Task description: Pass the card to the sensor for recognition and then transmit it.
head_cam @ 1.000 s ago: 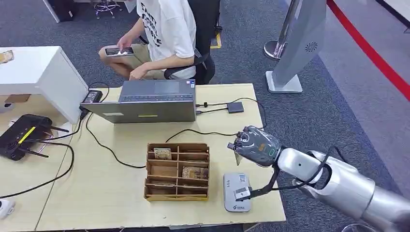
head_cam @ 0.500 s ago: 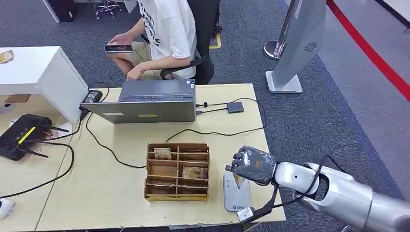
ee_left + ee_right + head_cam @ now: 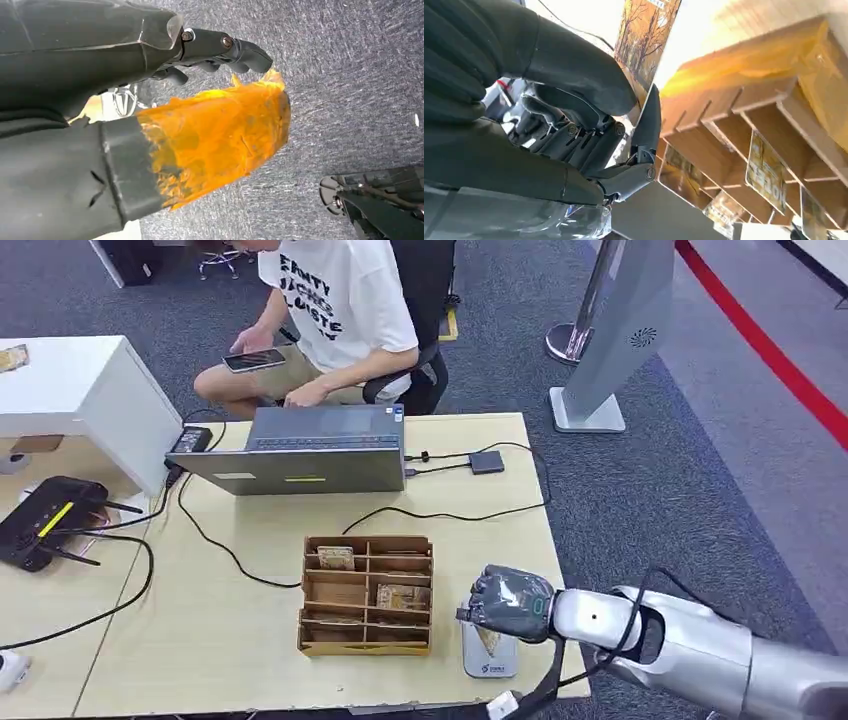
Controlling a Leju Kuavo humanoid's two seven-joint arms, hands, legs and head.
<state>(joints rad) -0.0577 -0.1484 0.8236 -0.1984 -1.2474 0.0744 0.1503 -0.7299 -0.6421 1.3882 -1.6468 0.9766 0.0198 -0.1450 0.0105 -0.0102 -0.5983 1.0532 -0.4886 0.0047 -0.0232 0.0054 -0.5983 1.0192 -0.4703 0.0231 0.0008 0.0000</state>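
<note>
My right hand holds a card with an autumn-tree picture pinched between thumb and fingers, just above the grey card sensor near the table's front right edge. The card's lower tip hangs over the sensor's top face. To the left of the sensor stands a wooden card rack with several compartments and a few cards in it. My left hand hangs over the carpet with its fingers curled in, nothing between them.
An open laptop with cables lies at the back of the table. A router sits at the far left. A seated person in a white shirt holds a phone behind the table. A grey stand rises at the right.
My right hand has come down and toward the front with the card, from above the table's right side to just over the sensor. The seated person shifted and lowered the phone.
</note>
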